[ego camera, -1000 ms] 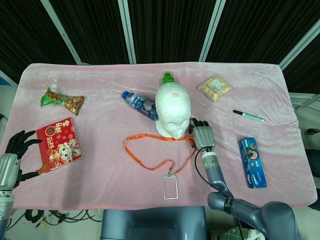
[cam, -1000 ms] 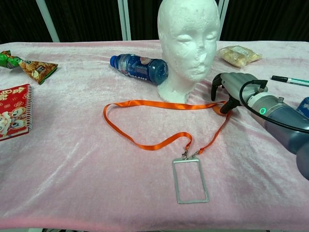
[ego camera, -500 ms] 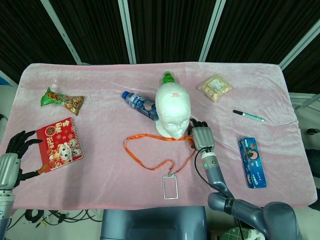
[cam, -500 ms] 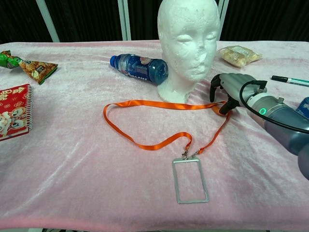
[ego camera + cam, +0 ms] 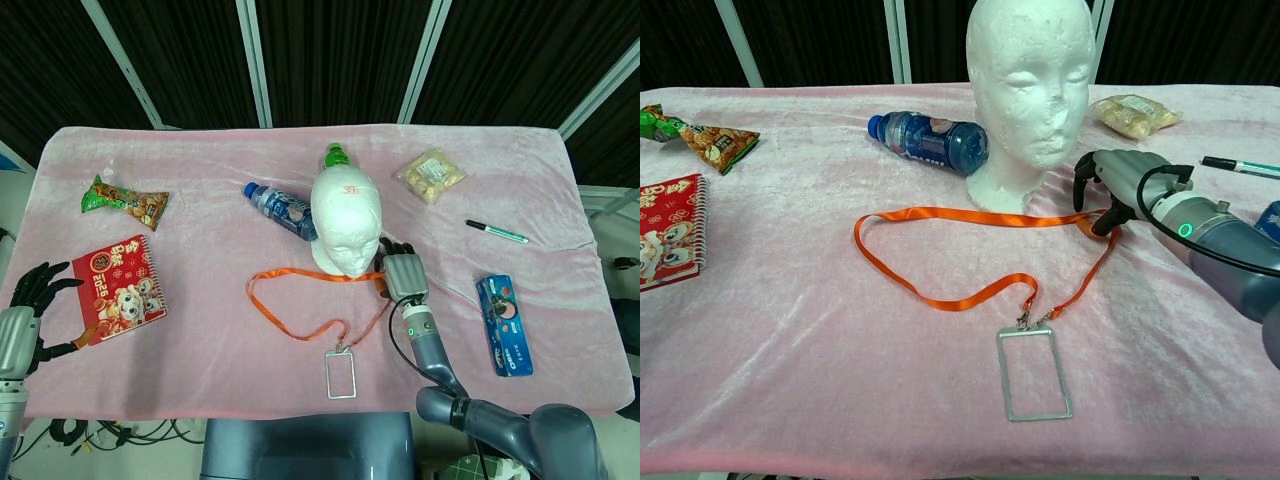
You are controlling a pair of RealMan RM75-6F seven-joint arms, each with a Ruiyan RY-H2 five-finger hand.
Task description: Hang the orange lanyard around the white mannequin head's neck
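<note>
Clear badge holder nearest the table edge, clipped to the orange lanyard, which lies in a loose loop flat on the pink cloth. Right hand w/ fingers curled down on the strap's right bend, just beside the white mannequin head; can't tell if it actually grips. Left hand at left edge, fingers spread, holding nothing. Blue bottle lies to the left of the head.
</note>
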